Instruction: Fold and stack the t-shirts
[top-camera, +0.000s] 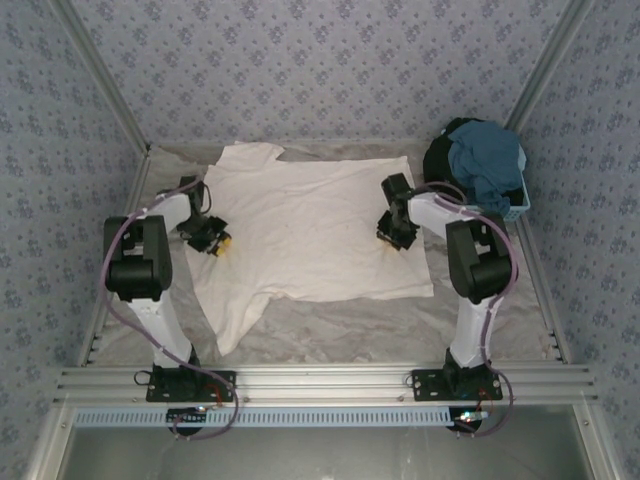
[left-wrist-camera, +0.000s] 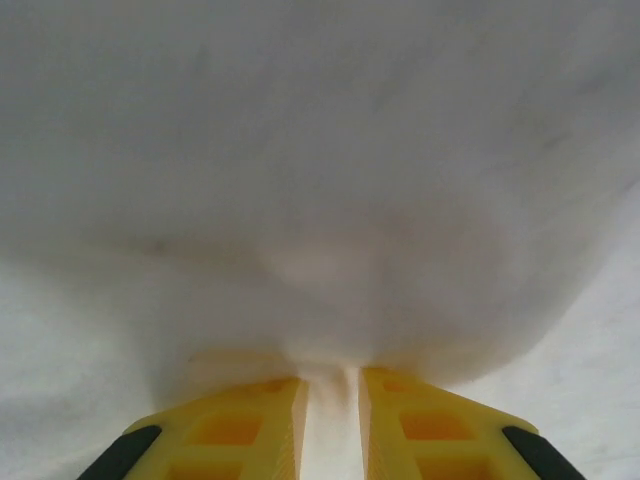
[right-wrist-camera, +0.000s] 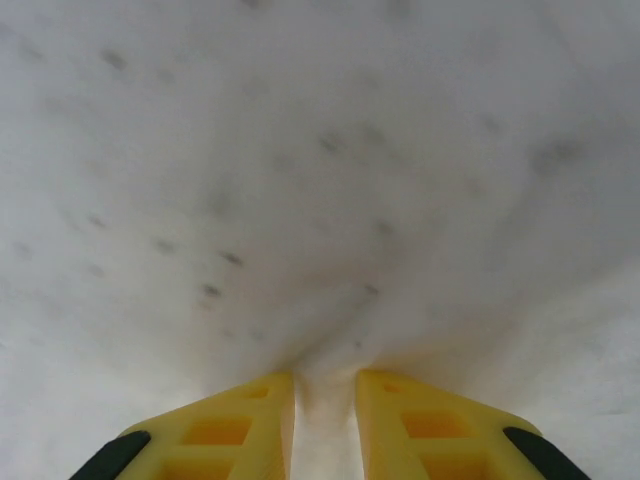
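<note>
Tightly, the left gripper (left-wrist-camera: 330, 380) and right gripper (right-wrist-camera: 325, 380) each pinched one end of the big cream-white cotton t-shirt (top-camera: 310, 230). It lay spread longways between them, left of the light-blue plastic basket (top-camera: 520, 208).

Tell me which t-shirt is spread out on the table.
The cream-white t-shirt, lying open mid-table. The teal-blue t-shirt and black t-shirt are bunched in the basket at far right.

Our left arm (top-camera: 150, 285) and our right arm (top-camera: 475, 270) have white tubes and fat black joints. A purple-grey cable (top-camera: 102, 275) loops beside each one. Black base plates (top-camera: 190, 383) sit near the bottom of the frame. Our left gripper (left-wrist-camera: 330, 385) and right gripper (right-wrist-camera: 325, 385) have yellow fingers (left-wrist-camera: 235, 430) with black corners.
</note>
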